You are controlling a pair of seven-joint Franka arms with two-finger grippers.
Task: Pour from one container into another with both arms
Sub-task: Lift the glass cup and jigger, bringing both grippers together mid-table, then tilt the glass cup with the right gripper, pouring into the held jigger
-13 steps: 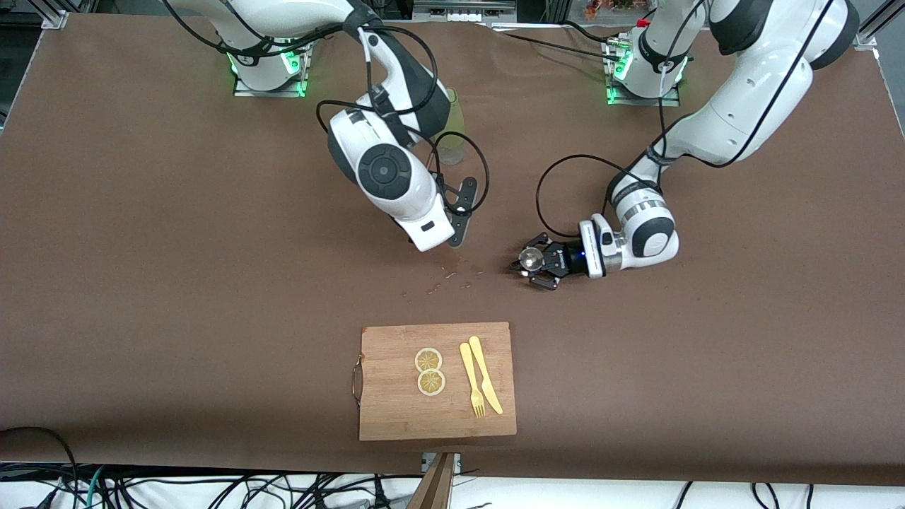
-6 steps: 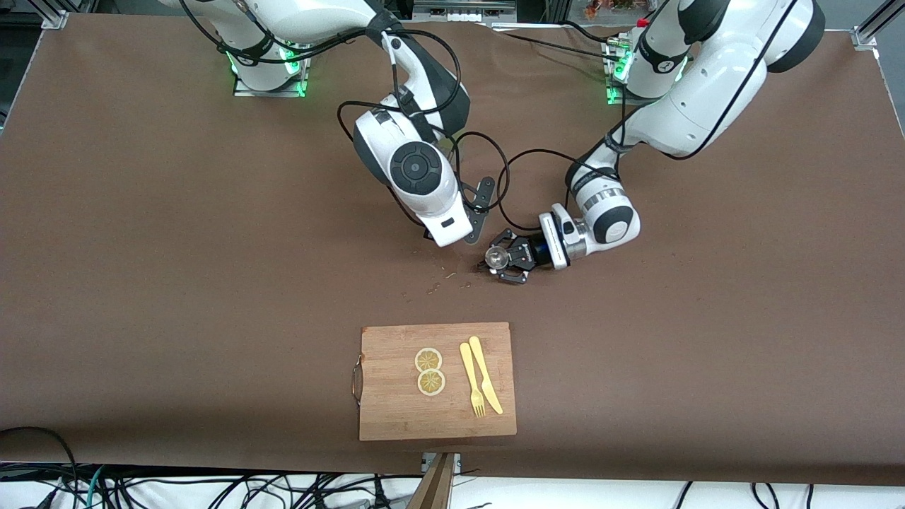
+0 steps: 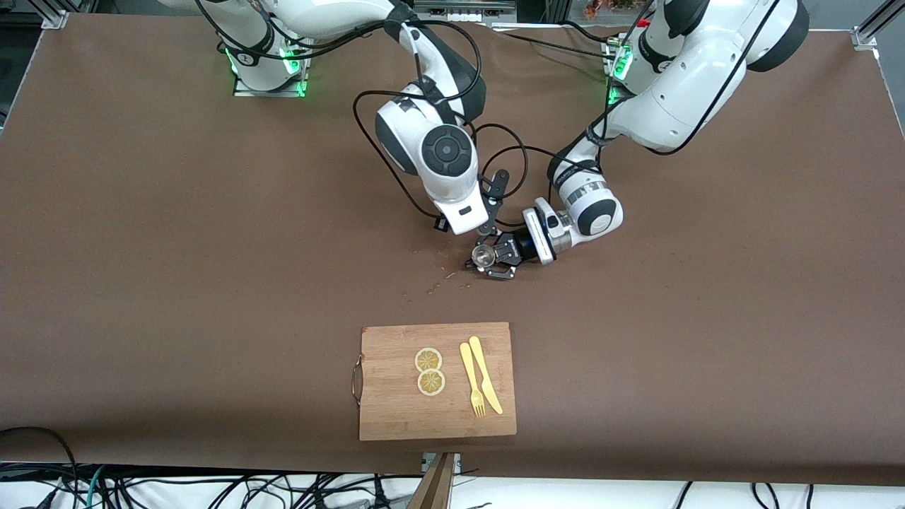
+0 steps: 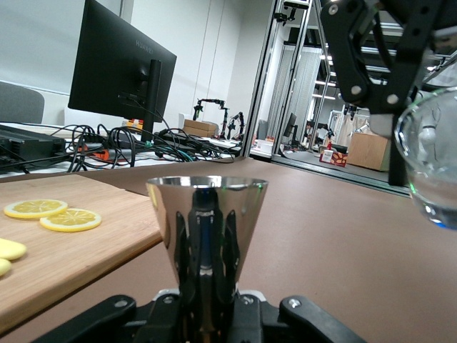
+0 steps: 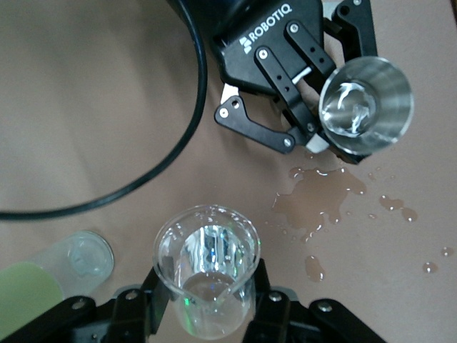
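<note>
A shiny metal cup (image 3: pixel 484 256) is held upright just above the table, with my left gripper (image 3: pixel 494 260) shut on it. In the left wrist view the metal cup (image 4: pixel 207 221) rises from between the jaws. My right gripper (image 5: pixel 207 304) is shut on a clear glass beaker (image 5: pixel 207 275) with a little liquid in it. The beaker hangs beside the metal cup (image 5: pixel 365 103) and slightly higher. The same beaker (image 4: pixel 432 161) shows at the edge of the left wrist view. In the front view the right wrist hides its gripper and the beaker.
A puddle and drops of spilled liquid (image 5: pixel 321 200) lie on the brown table under the cup. A green bottle (image 5: pixel 43 279) stands by the right arm. Nearer the front camera, a wooden cutting board (image 3: pixel 396 417) carries two lemon slices (image 3: pixel 429 371), a yellow fork and knife (image 3: pixel 479 385).
The left gripper has carried the metal cup toward the right arm's end. The right arm has swung toward the left arm's end, so beaker and cup now sit close together.
</note>
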